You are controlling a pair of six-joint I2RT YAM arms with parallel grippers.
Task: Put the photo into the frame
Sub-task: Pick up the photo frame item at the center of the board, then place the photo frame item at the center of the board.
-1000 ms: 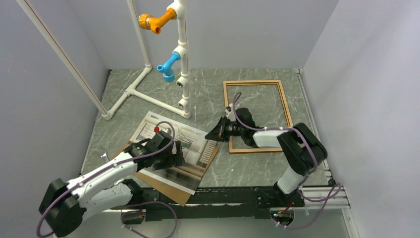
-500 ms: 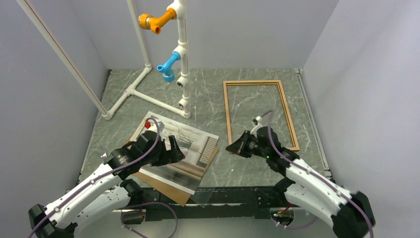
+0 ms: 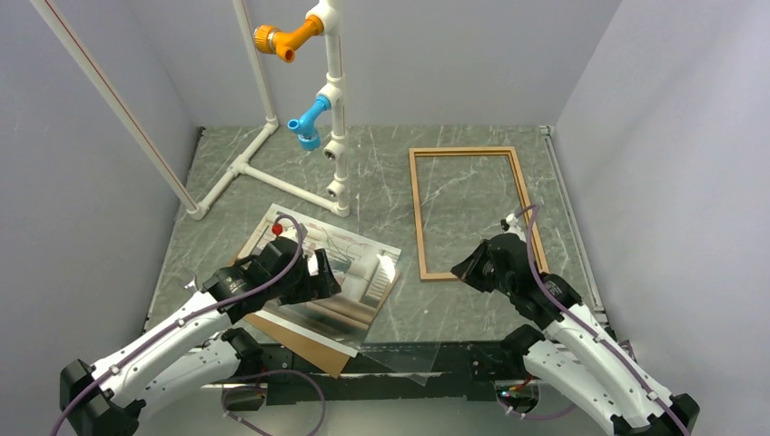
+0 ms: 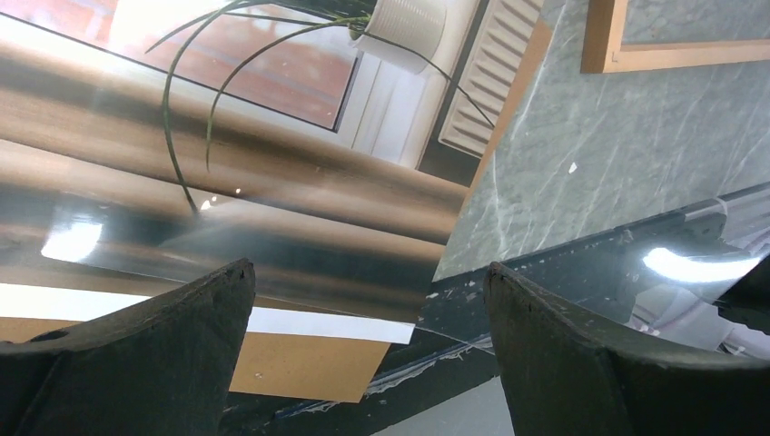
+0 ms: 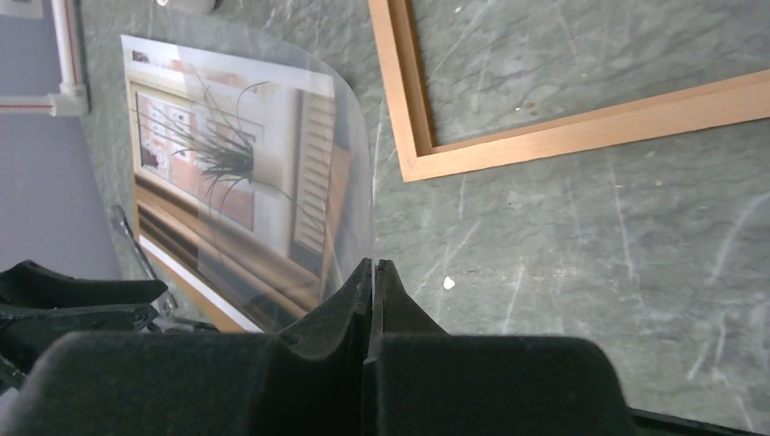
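Observation:
The photo (image 3: 350, 259), a glossy print of a spiky potted plant, lies face up at the near left on a brown backing board (image 3: 313, 352). My left gripper (image 3: 324, 274) is open just above the photo's near right part; in the left wrist view (image 4: 368, 272) its fingers straddle the photo (image 4: 272, 182). The empty wooden frame (image 3: 419, 218) lies flat at the right. My right gripper (image 3: 461, 266) is near the frame's near left corner, shut on the edge of a thin clear sheet (image 5: 345, 118) that bows toward the photo (image 5: 227, 173).
A white pipe stand (image 3: 331, 109) with orange and blue fittings stands at the back left. The clear sheet reaches over the table's black front rail (image 3: 409, 350). The frame's corner shows in the left wrist view (image 4: 604, 54) and its near edge in the right wrist view (image 5: 581, 127).
My right gripper has moved right, from beside the photo to the frame's near left corner, dragging the clear sheet with it. My left gripper has stayed open over the photo.

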